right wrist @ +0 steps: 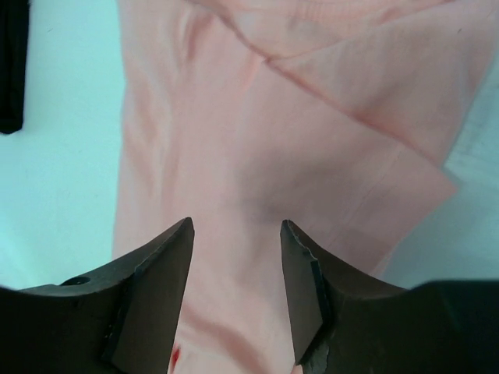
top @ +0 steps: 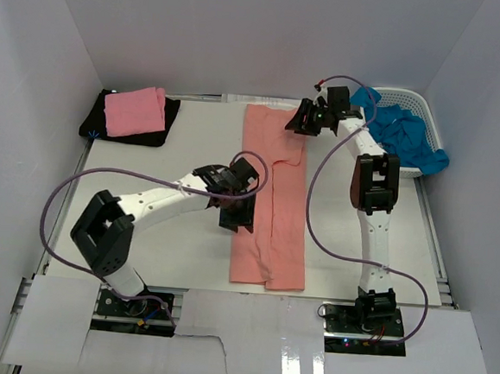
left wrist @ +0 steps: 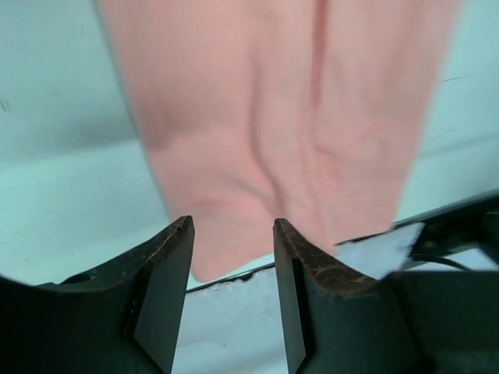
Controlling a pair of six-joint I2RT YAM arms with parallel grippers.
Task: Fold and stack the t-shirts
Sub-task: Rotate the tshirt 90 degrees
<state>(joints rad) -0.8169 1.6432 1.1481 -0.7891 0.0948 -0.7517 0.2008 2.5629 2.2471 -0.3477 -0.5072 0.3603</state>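
Note:
A large salmon-coral t-shirt [top: 272, 202] lies folded lengthwise into a long strip down the middle of the table. My left gripper [top: 237, 221] hovers over the strip's left edge near its middle. It is open with nothing between its fingers [left wrist: 232, 234], and the salmon cloth [left wrist: 273, 117] lies beyond the tips. My right gripper [top: 299, 122] hangs over the strip's far end, also open [right wrist: 236, 230], with salmon cloth [right wrist: 257, 140] under it but not pinched. A folded pink t-shirt [top: 135, 111] rests on a black t-shirt [top: 164, 120] at the back left. Bright blue t-shirts [top: 407, 134] fill the basket.
The white lattice basket [top: 413, 98] stands at the back right against the wall, with blue cloth spilling over its near rim. White walls enclose the table on three sides. The right arm's cable [top: 317, 218] loops over the table beside the strip.

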